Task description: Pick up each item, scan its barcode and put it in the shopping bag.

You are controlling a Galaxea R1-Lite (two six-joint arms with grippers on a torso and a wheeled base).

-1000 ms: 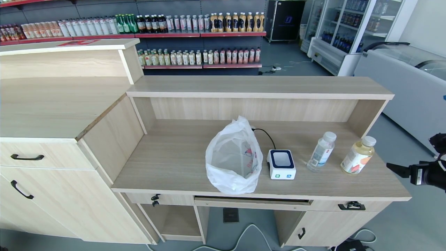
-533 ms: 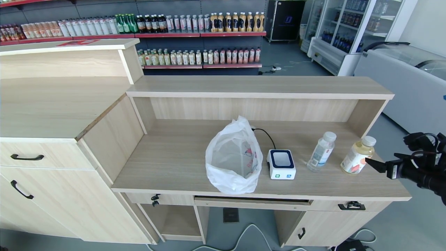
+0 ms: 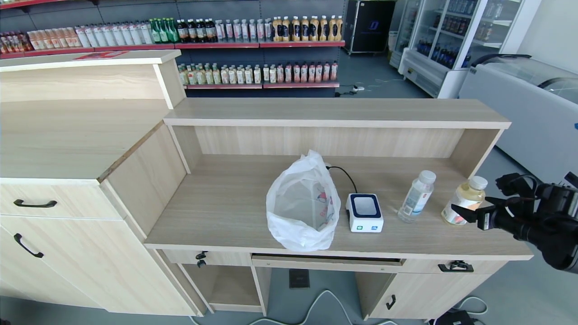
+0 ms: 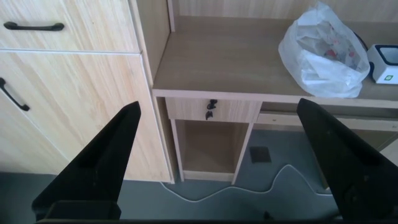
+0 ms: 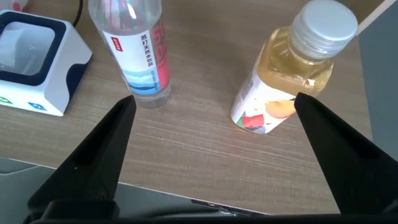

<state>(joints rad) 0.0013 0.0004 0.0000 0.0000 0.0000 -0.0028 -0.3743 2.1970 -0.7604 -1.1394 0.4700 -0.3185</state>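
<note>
Right tool: is hanging released, spread wide.
Juice bottle: is standing upright at the frame's right, just ahead of this tool.
Nearer arm: right.

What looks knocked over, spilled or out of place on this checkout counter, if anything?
Nothing stands out. The water bottle and the yellow drink bottle stand upright with caps on, the counter around them looks dry, and the scanner sits flat beside the shopping bag, which stands open.
</note>
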